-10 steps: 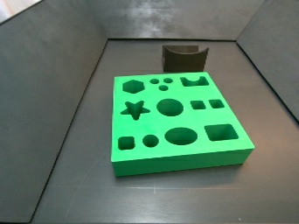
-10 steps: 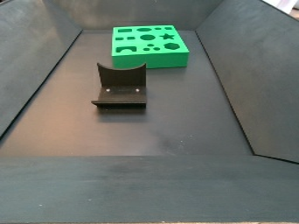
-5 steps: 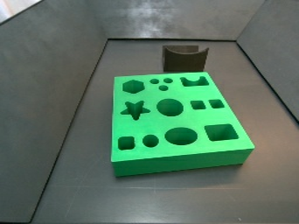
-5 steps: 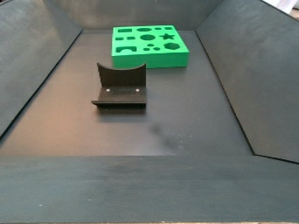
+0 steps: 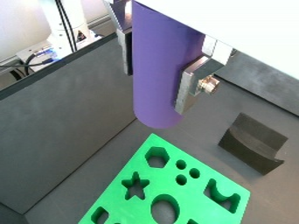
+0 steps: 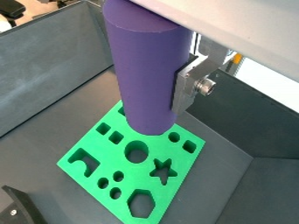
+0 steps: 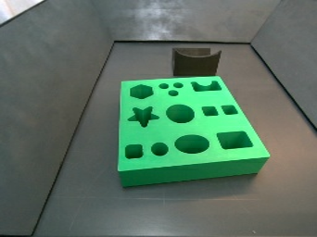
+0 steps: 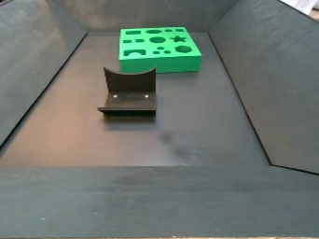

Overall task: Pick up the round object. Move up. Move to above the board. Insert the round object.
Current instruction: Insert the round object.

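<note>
My gripper [image 5: 160,80] is shut on the round object [image 5: 162,66], a smooth purple cylinder peg that hangs upright between the silver fingers [image 5: 191,86]. It also shows in a wrist view [image 6: 142,74] with one finger [image 6: 186,83] pressed on its side. The peg is held high above the floor, over the edge of the board [image 5: 176,188], a bright green slab with star, hexagon, round, oval and square holes. The board shows below the peg in a wrist view [image 6: 128,162] and in both side views [image 7: 183,130] [image 8: 157,48]. Neither the gripper nor the peg shows in the side views.
The fixture [image 8: 129,91], a dark L-shaped bracket with a curved notch, stands on the dark floor apart from the board; it also shows in a side view [image 7: 196,60] and a wrist view [image 5: 257,143]. Dark sloping walls [image 8: 256,65] enclose the floor.
</note>
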Tool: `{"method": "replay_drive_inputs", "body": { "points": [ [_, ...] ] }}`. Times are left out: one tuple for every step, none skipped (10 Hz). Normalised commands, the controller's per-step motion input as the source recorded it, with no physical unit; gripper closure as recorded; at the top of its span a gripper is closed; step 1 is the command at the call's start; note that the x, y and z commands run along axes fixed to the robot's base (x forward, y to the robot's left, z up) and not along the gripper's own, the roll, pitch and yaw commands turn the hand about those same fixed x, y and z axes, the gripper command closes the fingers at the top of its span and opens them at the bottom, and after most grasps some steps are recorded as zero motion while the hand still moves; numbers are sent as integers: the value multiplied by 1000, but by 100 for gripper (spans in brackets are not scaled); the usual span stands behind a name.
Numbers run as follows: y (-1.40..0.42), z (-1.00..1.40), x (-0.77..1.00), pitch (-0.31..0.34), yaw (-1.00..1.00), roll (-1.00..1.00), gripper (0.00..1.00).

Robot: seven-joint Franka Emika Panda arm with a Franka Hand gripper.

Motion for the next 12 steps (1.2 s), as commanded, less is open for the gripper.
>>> {"method": "replay_drive_inputs", "body": {
  "points": [
    [0, -86, 14, -17, 0, 0, 100],
    [-37, -177, 43, -54, 0, 0, 100],
    [-66, -251, 89, -71, 0, 0, 100],
    [-103, -323, 117, -97, 0, 0, 100],
    [-146, -394, 177, -103, 0, 20, 100],
    [-160, -420, 209, -100, 0, 36, 100],
    [-189, -480, 229, -94, 14, 73, 100],
    [-189, -520, 234, -91, 17, 96, 100],
    [-183, -557, 183, -107, 3, 116, 100],
    [-177, -583, 140, -129, 0, 121, 100],
    [-171, -569, 137, -131, 0, 131, 100],
    [-154, -566, 143, -131, 6, 144, 100]
  ]
}}
